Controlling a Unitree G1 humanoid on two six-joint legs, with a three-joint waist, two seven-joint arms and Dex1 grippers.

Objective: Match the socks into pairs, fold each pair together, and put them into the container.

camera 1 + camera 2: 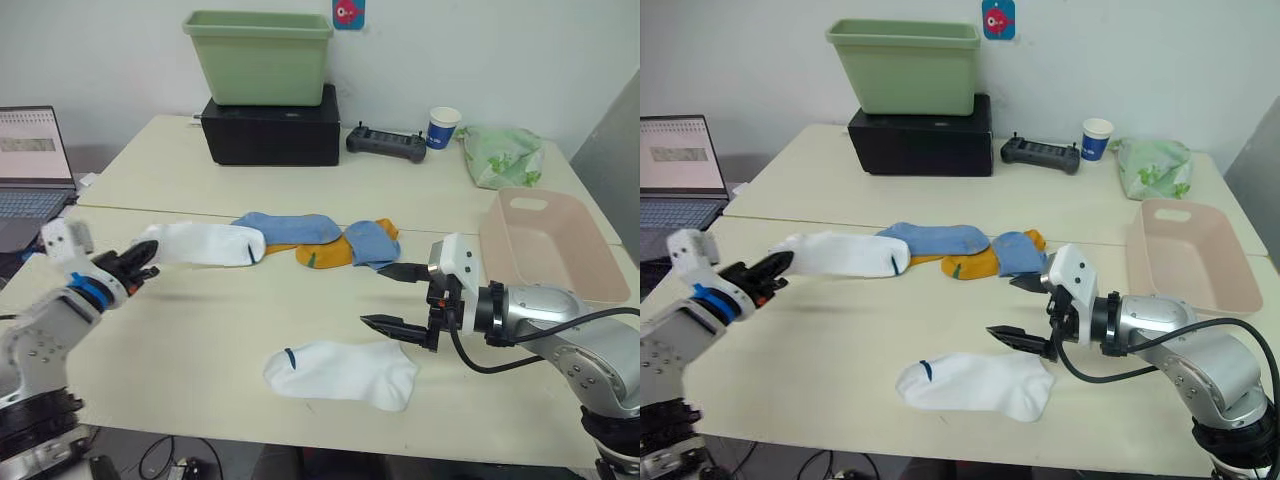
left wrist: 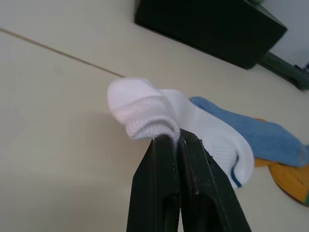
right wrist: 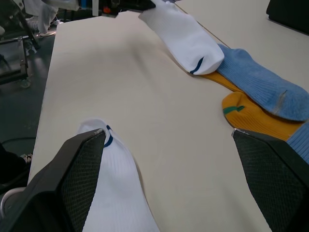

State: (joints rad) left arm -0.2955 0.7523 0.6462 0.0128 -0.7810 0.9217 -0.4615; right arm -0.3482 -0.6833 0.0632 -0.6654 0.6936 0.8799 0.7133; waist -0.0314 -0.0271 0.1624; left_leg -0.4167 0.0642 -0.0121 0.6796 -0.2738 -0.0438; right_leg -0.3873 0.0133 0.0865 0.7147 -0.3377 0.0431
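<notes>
Our left gripper (image 2: 178,137) pinches the cuff of one white sock (image 1: 205,243), lifting that end off the table (image 1: 200,330) while its toe lies against the blue sock (image 1: 290,227). Our right gripper (image 1: 395,297) hangs wide open high up near the cuff end of the second white sock (image 1: 340,373), which lies flat near the front edge. Mustard socks (image 1: 330,255) sit mid-table with the blue ones. At our right stands the pink basin (image 1: 590,265).

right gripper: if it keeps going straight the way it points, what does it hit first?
Probably nothing soon: the open right gripper points left across bare table. The near white sock lies just beside that line; depth unclear.
</notes>
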